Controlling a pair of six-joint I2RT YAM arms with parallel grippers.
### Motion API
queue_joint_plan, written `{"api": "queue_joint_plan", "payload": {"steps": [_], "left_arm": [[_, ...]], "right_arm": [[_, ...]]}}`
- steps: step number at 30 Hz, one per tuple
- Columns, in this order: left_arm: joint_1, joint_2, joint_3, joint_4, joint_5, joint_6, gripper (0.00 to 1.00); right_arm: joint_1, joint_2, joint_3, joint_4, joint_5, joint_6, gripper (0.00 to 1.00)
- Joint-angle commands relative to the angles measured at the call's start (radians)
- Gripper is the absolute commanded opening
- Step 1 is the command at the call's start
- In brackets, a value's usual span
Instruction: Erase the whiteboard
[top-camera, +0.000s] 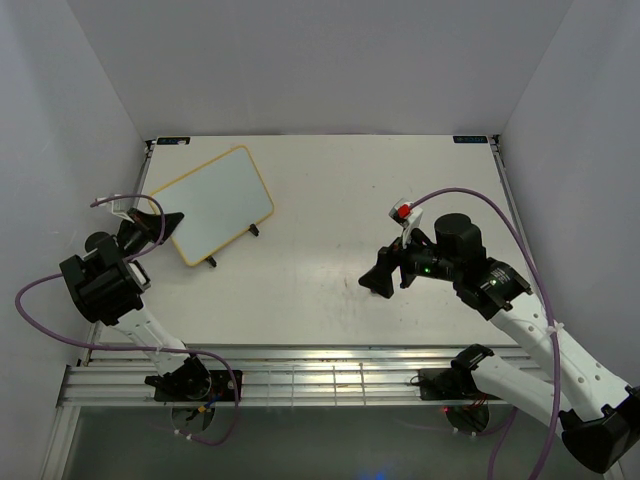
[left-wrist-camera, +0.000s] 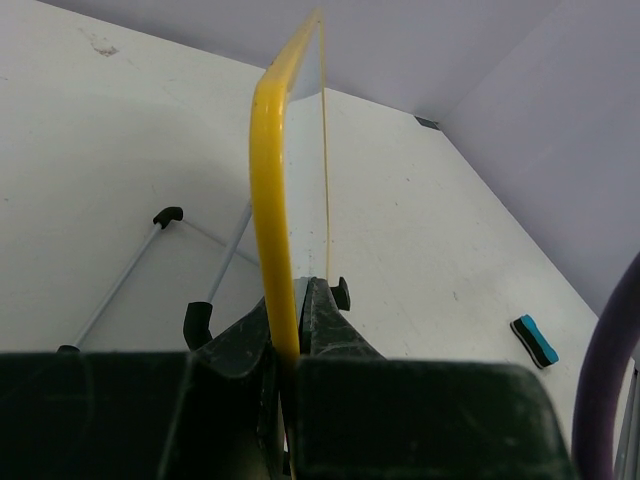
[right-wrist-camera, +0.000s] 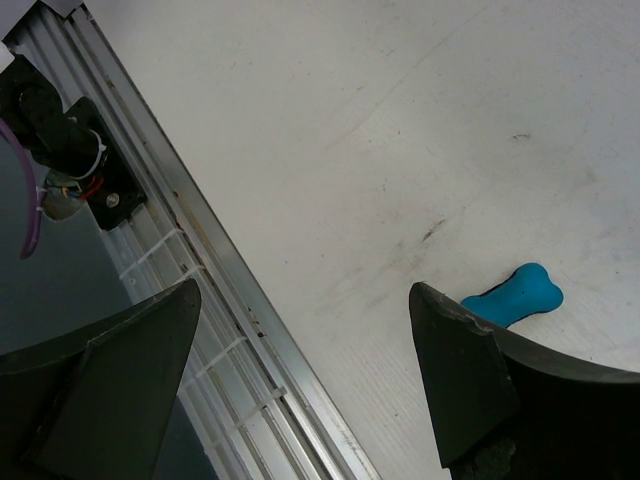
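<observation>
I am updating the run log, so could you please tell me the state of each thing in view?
whiteboard: propped tilted on its stand, no writing visible from above.
left gripper: shut on the whiteboard's yellow rim.
right gripper: open, holding nothing.
blue eraser: lying on the table, not gripped.

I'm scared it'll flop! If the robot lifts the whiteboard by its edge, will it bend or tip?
Probably stiff: the whiteboard looks flat, though the left gripper pinches only its yellow rim. Likely light, being thin. Pushed, it might tip on its thin wire legs.
</observation>
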Motion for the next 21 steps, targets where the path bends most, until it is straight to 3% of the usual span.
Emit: {"api": "queue_joint_plan", "payload": {"steps": [1,16,21], "left_arm": [[0.025,0.056,-0.026,0.232,0.093,0.332,0.0],[0.045,0.096,0.069,0.232,0.149,0.312,0.0],[0.058,0.105,0.031,0.234,0.167,0.347,0.0]], "right_arm": [[0.006,-0.021,-0.01,0.038,-0.026,-0.009,0.9],[0.008,-0.019,-0.024,0.062,-0.036,-0.012,0.9],[0.008,-0.03,-0.026,0.056,-0.034,-0.014,0.9]]}}
